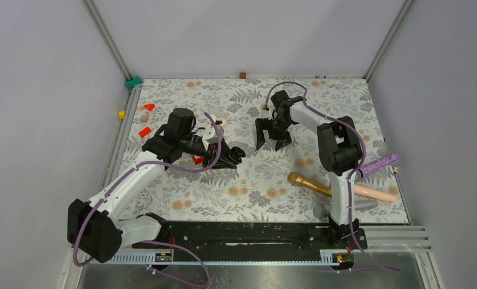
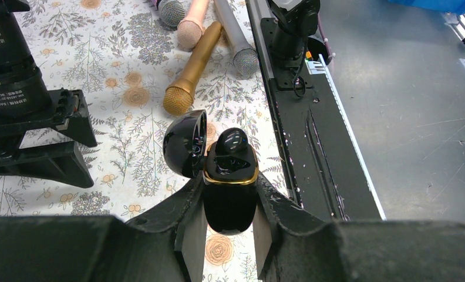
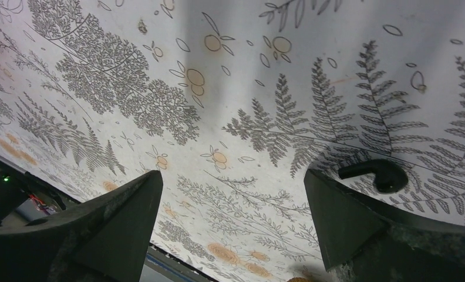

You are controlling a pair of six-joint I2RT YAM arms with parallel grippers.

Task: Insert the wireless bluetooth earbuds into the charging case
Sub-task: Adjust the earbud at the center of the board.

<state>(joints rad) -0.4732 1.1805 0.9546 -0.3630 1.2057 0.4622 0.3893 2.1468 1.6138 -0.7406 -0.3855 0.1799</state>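
- Fingers of the left gripper point(image 1: 227, 158) are clamped on the charging case point(image 2: 229, 202), pressing its lower body from both sides.
- Charging case: its open end points away from the wrist. The lid point(image 2: 184, 144) is swung open toward 10 o'clock in the left wrist view.
- Seated earbud point(image 2: 230, 140): black, standing in the case opening at its 12 o'clock edge.
- Right gripper point(image 1: 271, 137): you will find it at 2 o'clock from the left gripper, near it but apart. It points down at the table point(image 1: 248, 189), fingers spread wide with nothing between them.
- Loose earbud point(image 3: 376, 175): black, lying on the table at 3 o'clock in the right wrist view. It is just beside the finger on that side and outside the gap. You cannot tell whether it touches the finger.
- Gold microphone point(image 1: 308, 183): lying at 4 o'clock from the right gripper, well apart from it.
- Red piece point(image 1: 197, 160): on the table at 9 o'clock from the left gripper.
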